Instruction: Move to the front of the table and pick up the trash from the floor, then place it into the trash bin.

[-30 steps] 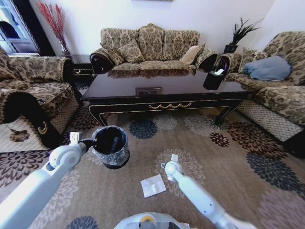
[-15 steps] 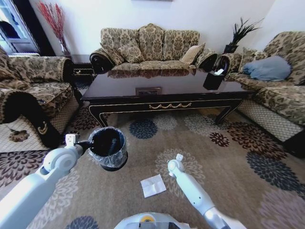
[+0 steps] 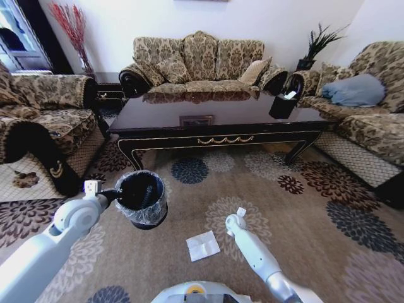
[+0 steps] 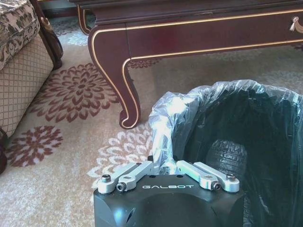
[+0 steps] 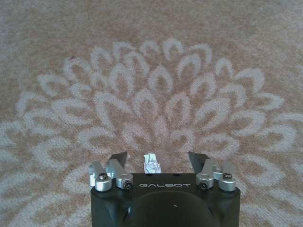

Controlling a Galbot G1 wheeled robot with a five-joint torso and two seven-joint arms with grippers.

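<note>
The trash bin [image 3: 141,199] is held off the floor, its rim pinched by the left tool [image 4: 169,171]; the right tool [image 5: 157,160] is spread over a small white scrap [image 5: 152,163] on the carpet, the paper sheet [image 3: 202,245] lying beside; the scrap could be missed if the descent is off-centre.

My left hand [image 4: 169,171] grips the trash bin [image 4: 246,142] at its liner rim, and my fingers show above my own housing, closed on the liner. The bin's far side runs off the left wrist view's edge. In the head view the bin's base [image 3: 149,222] sits tucked under its own body. Between my right hand's [image 5: 157,163] spread fingers lies a small white scrap [image 5: 152,163], half covered by my housing (too small to say what it is). The bench [image 3: 221,126] hides the carpet beneath it, and its right legs show only in part.
</note>
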